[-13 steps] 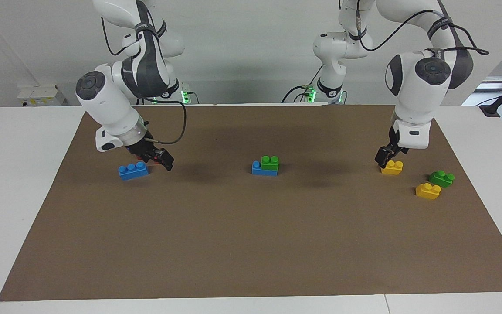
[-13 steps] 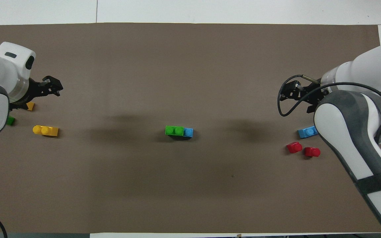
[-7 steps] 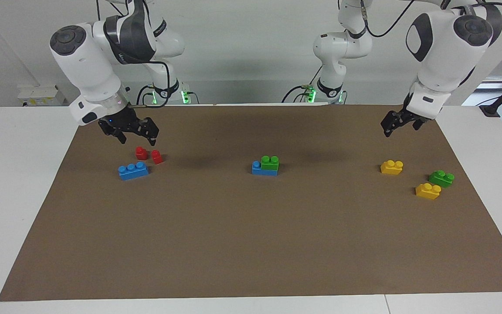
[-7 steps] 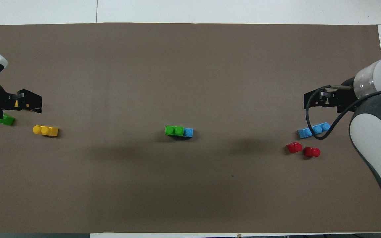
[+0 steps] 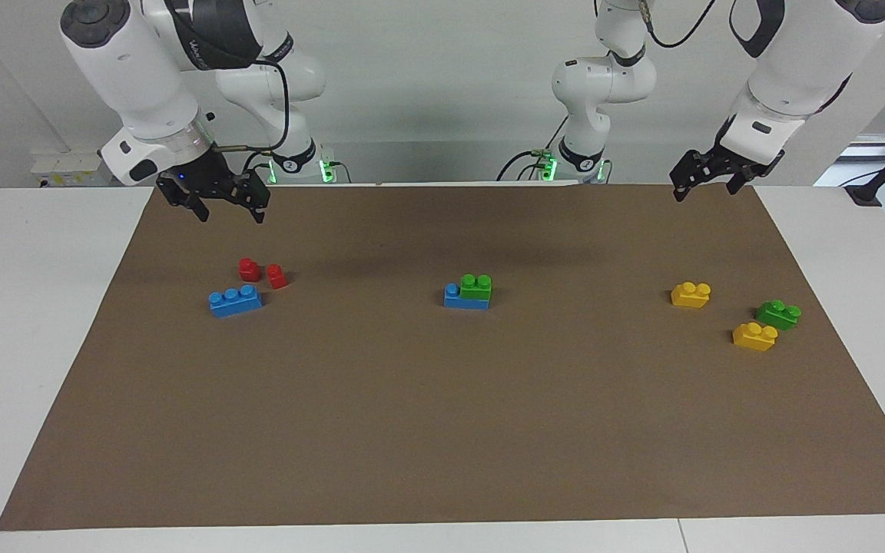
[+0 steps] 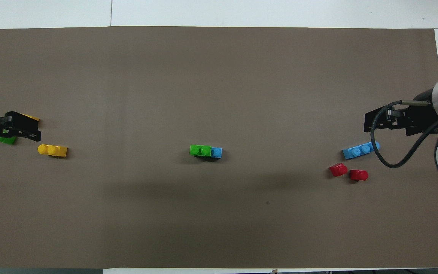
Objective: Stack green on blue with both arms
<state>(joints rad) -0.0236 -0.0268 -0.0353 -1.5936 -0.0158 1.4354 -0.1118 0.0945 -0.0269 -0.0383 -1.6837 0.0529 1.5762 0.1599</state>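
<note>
In the middle of the mat a green brick (image 5: 476,286) (image 6: 200,150) sits stacked on one end of a long blue brick (image 5: 458,298) (image 6: 216,152). A second blue brick (image 5: 236,300) (image 6: 360,150) lies toward the right arm's end. A second green brick (image 5: 778,314) (image 6: 6,140) lies toward the left arm's end, partly covered from above by the raised left gripper. My right gripper (image 5: 229,215) (image 6: 366,122) hangs open and empty above the mat. My left gripper (image 5: 704,188) (image 6: 32,127) is also up, open and empty.
Two small red blocks (image 5: 249,269) (image 5: 277,276) stand just nearer to the robots than the loose blue brick. Two yellow bricks (image 5: 691,294) (image 5: 754,336) lie beside the loose green one. A brown mat (image 5: 442,430) covers the white table.
Both grippers have lifted higher above the table and drawn back toward the robots' end, staying open. The red blocks have come into the facing view. No brick has moved.
</note>
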